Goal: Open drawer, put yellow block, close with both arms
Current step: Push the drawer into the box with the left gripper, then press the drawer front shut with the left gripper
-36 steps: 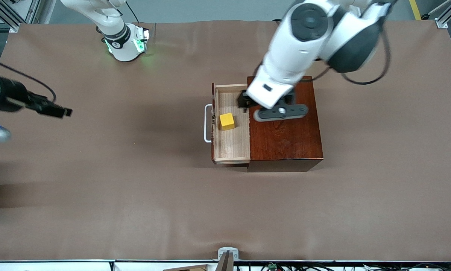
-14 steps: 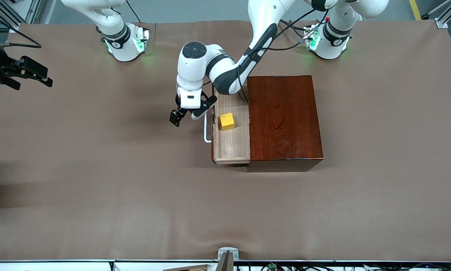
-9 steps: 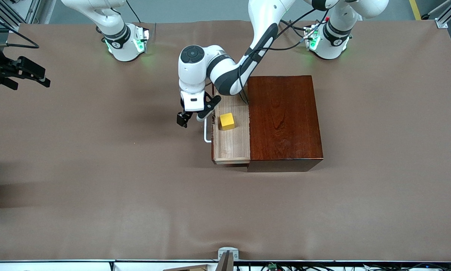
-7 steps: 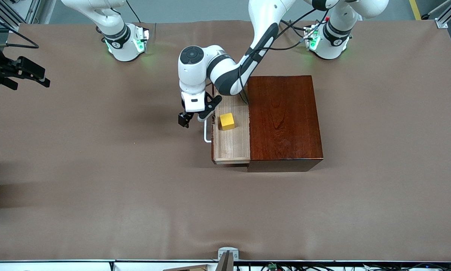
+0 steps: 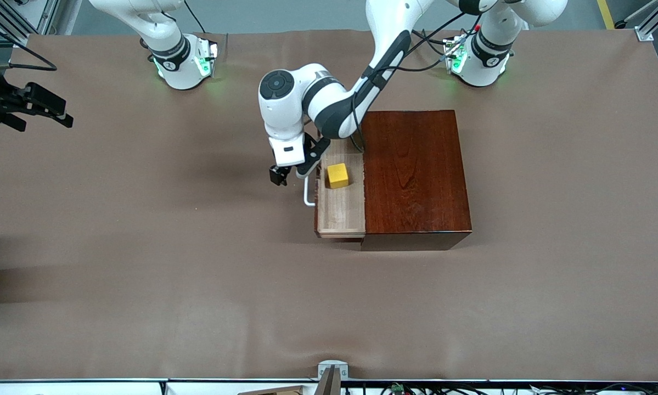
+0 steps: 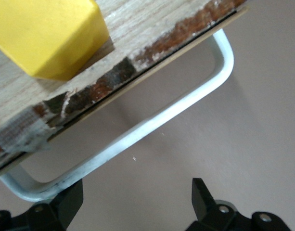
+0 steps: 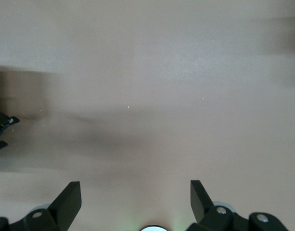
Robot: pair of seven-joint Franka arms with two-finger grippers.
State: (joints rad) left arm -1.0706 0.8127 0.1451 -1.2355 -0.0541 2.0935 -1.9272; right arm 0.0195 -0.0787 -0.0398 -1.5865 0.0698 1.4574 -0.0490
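Yellow block (image 5: 338,175) sits in the drawer (image 5: 341,211), on the pale tray floor toward the robots' end.

Drawer has slid a short way into the mahogany box (image 5: 415,175) over the last half second; the tray strip showing is narrower and the block rode along with it. Nearly all the travel remains, by my reckoning.

White handle (image 5: 308,196) is at the drawer's 9 o'clock side. Left gripper (image 5: 287,174) presses in there, fingers (image 6: 65,204) spread, one against the handle bar, nothing pinched.

Meaning: block is stowed, closing push has begun.

Right gripper (image 5: 32,107) waits over the tabletop (image 5: 142,247) edge at the right arm's end, fingers spread, empty.
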